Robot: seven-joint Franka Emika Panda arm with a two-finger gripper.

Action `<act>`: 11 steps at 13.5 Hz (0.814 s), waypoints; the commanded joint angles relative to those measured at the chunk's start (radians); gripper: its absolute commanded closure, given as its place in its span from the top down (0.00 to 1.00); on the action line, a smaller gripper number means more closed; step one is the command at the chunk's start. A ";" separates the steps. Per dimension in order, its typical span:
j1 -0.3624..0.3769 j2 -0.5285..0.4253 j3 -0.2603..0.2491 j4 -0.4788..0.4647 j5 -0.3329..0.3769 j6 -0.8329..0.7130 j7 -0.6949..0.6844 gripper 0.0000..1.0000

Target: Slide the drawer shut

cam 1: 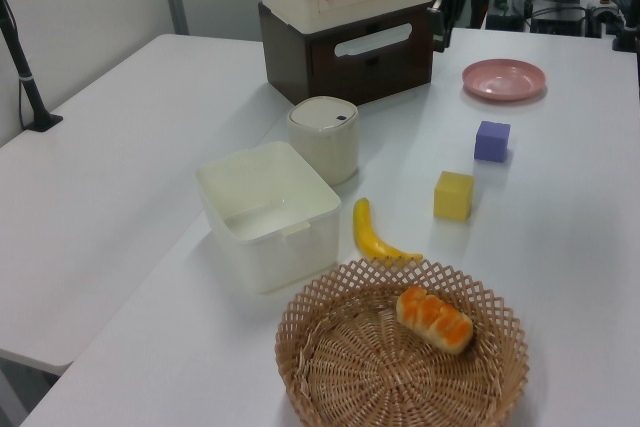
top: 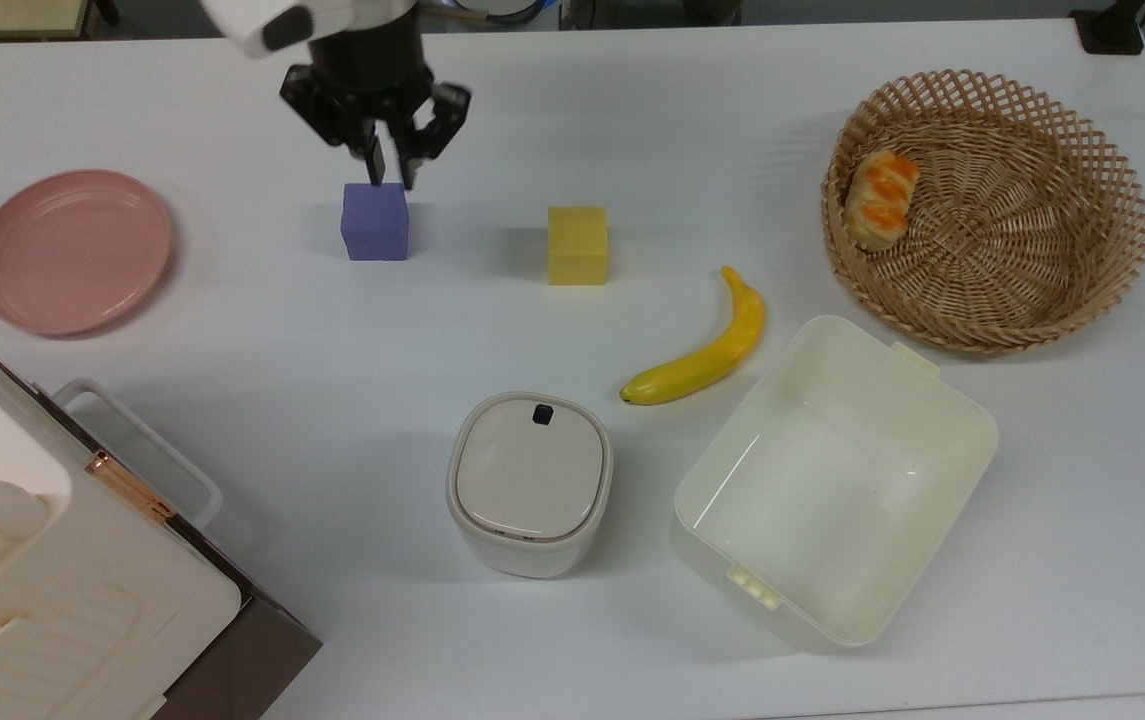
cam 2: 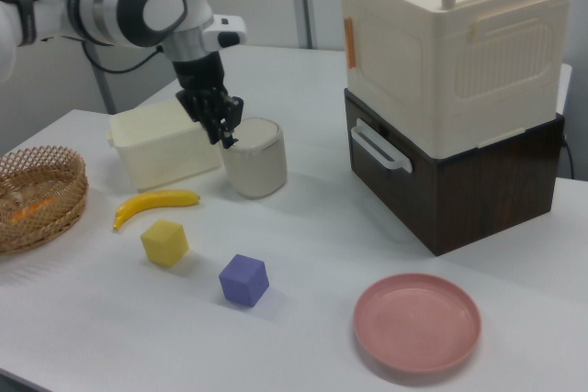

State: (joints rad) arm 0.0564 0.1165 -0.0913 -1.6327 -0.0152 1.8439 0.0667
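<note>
The drawer (top: 250,596) sits at the bottom of the cream-white cabinet (top: 52,560), in the top view's lower left corner. Its dark brown front (cam 2: 397,192) lies flush with the brown base, and the white loop handle (top: 147,440) sticks out over the table. My gripper (top: 389,168) hangs far from it, above the table just behind the purple cube (top: 374,221). It is slightly open and holds nothing. In the right view the gripper (cam 2: 226,136) hovers in front of the lidded white pot (cam 2: 254,157).
A pink plate (top: 70,249) lies near the cabinet. A yellow cube (top: 578,245), a banana (top: 705,350), a cream plastic tub (top: 832,480) and a wicker basket (top: 1032,300) holding a bread roll (top: 880,198) are spread across the white table.
</note>
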 commanded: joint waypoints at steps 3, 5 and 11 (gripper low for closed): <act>0.011 -0.092 0.018 -0.087 0.020 -0.032 -0.038 1.00; 0.017 -0.092 0.018 -0.085 0.020 -0.054 -0.036 1.00; 0.023 -0.086 0.018 -0.079 0.020 -0.078 -0.038 1.00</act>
